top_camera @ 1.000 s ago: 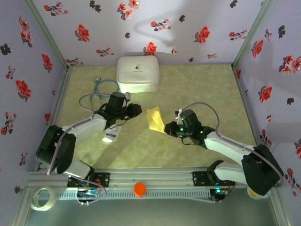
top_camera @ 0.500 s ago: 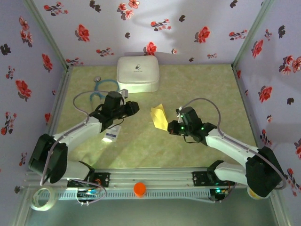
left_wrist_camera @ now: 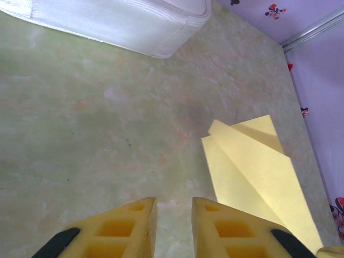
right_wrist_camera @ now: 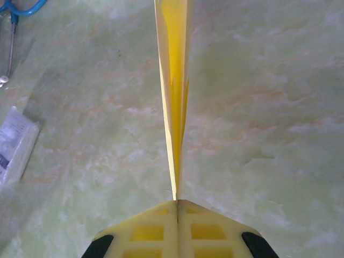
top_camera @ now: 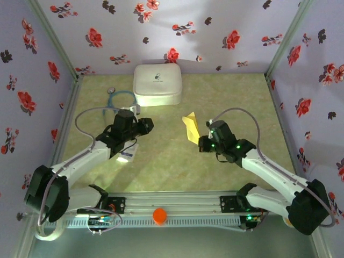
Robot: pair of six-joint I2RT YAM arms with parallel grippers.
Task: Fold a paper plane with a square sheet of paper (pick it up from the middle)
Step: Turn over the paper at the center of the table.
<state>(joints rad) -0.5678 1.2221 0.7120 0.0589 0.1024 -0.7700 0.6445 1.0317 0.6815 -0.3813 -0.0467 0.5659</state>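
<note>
**Paper shifted right, left gripper backed off**

Since a second ago my right gripper [right_wrist_camera: 177,203] has carried the folded yellow paper [top_camera: 190,128] rightward and a little farther from the bases. My left gripper [left_wrist_camera: 173,215] has drawn back to the left, clear of it.

Right gripper: clamped tight on the paper's near end. The paper stands on edge, pointing away, its layers slightly splayed.

Left gripper: fingers parted by a narrow gap, nothing between them, over bare tabletop [left_wrist_camera: 80,134].

White case [top_camera: 157,84] sits beyond. Small packet [top_camera: 127,155] lies beside my left arm.
</note>
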